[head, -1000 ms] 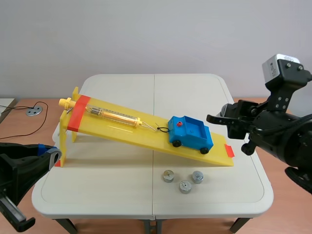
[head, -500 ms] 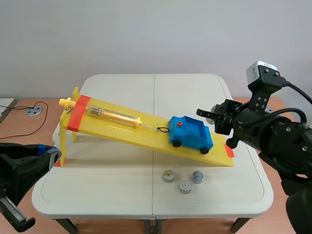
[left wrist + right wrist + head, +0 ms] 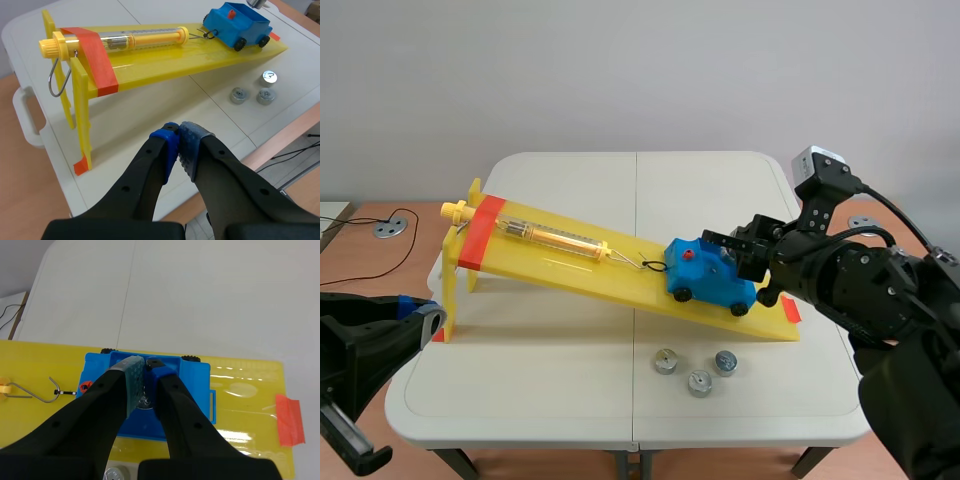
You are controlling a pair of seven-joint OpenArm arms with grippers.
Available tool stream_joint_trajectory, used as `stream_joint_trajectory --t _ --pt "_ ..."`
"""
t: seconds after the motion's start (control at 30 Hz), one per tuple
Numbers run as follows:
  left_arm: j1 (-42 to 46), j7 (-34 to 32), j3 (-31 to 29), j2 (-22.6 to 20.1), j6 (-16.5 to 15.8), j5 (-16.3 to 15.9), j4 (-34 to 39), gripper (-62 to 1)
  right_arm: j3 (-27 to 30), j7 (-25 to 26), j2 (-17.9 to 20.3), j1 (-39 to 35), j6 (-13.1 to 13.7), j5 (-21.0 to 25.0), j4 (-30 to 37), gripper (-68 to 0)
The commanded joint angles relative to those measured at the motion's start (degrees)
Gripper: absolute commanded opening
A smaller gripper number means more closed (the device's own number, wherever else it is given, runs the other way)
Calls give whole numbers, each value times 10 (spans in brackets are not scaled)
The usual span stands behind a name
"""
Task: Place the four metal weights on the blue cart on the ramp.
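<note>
The right wrist view shows the fourth metal weight (image 3: 144, 397). It is pinched between the right gripper's (image 3: 145, 363) fingers, over the bed of the blue cart (image 3: 200, 385). The scene view shows three metal weights (image 3: 700, 383) on the table (image 3: 520, 390) at the cart's 6 o'clock. One cart sits low on one yellow ramp (image 3: 570, 266). The left gripper's (image 3: 180, 133) pads are pressed together, holding nothing.

Both arms are black and bulky. In the scene view the right arm (image 3: 865, 295) carries a silver-grey camera box (image 3: 817, 162) at its twelve o'clock, with a black cable (image 3: 887, 206) looping off toward three o'clock. The left arm (image 3: 355, 350) shows a blue tip (image 3: 412, 303) at its one o'clock. The left gripper (image 3: 178, 134) has thick fingers (image 3: 135, 185) with small round recesses and blue dotted pads (image 3: 192, 150). The right gripper (image 3: 145, 364) has a grey-green pad (image 3: 132, 382) and a blue pad (image 3: 156, 371).
</note>
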Motion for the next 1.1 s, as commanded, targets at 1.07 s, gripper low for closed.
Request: stream_joint_trajectory --t 1.07 --pt "-11 -59 -7 1 -14 -44 37 -580 -11 103 -37 109 14 23 -21 -669"
